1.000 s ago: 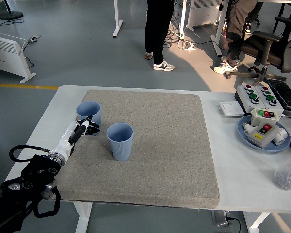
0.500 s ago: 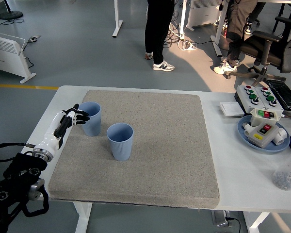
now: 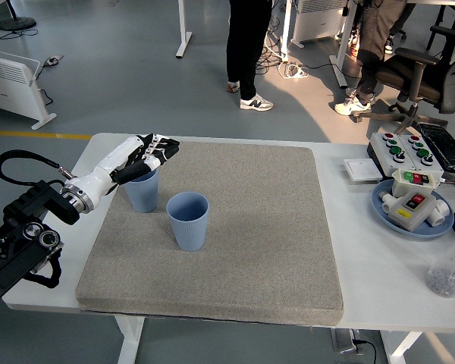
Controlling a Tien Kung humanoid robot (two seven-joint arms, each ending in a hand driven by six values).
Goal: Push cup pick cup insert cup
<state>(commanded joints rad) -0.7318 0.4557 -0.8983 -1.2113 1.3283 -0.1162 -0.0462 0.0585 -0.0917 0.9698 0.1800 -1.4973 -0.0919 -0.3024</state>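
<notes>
Two blue cups stand upright on the grey mat point(image 3: 250, 250). One cup point(image 3: 188, 221) sits left of the mat's middle. The other cup point(image 3: 142, 193) stands behind and to its left, close to the mat's left edge. My left hand point(image 3: 150, 154) hovers above that far cup's rim, partly hiding it, with the fingers stretched out flat and holding nothing. The white forearm runs back to the lower left. My right arm is out of view.
A blue plate point(image 3: 412, 221) with a white button box lies at the table's right side, a control box point(image 3: 409, 149) behind it. A clear bottle point(image 3: 449, 270) stands at the right edge. People stand on the floor beyond the table.
My left hand rose from beside the far cup and swung right, now spread above its rim. Both cups stay where they were.
</notes>
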